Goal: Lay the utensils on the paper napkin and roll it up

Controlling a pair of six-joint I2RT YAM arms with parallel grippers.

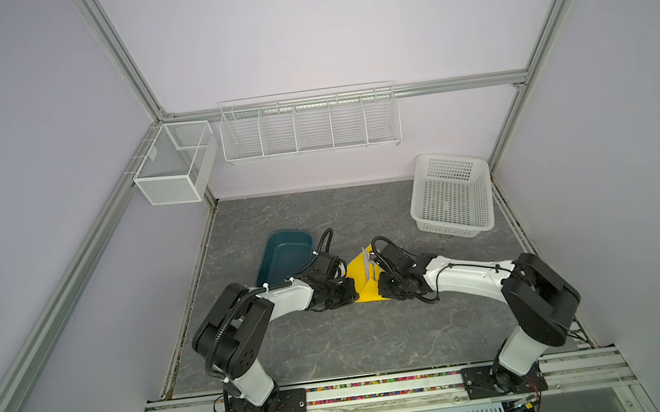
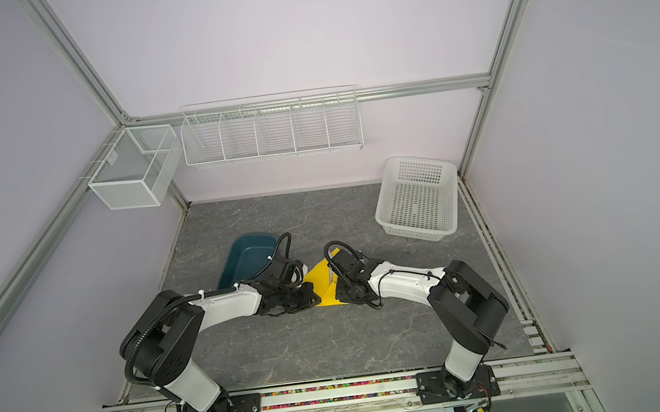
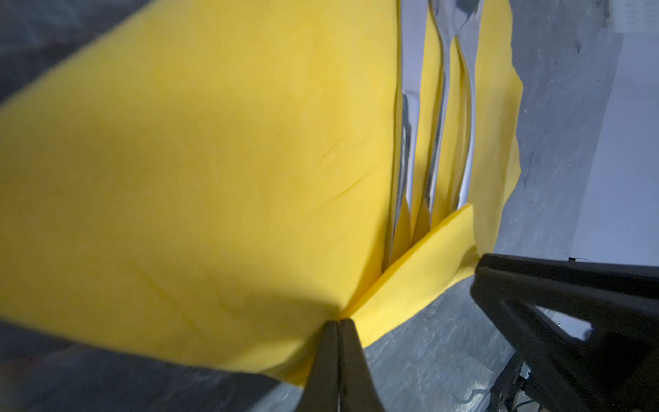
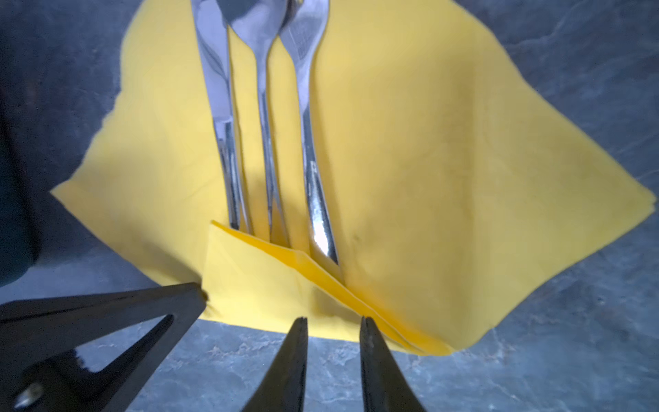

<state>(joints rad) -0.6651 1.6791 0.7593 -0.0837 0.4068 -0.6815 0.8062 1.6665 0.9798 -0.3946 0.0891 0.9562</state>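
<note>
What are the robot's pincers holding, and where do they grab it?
The left pincer pinches the bright yellow paper napkin at its edge, where the folded-up flap ends. The right pincer is open, holding nothing.

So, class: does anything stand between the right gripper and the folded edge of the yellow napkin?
Nothing visible does. The right gripper, jaws slightly apart, has its tips right at the folded edge of the napkin. The left gripper pinches the napkin off to one side, clear of that path.
</note>
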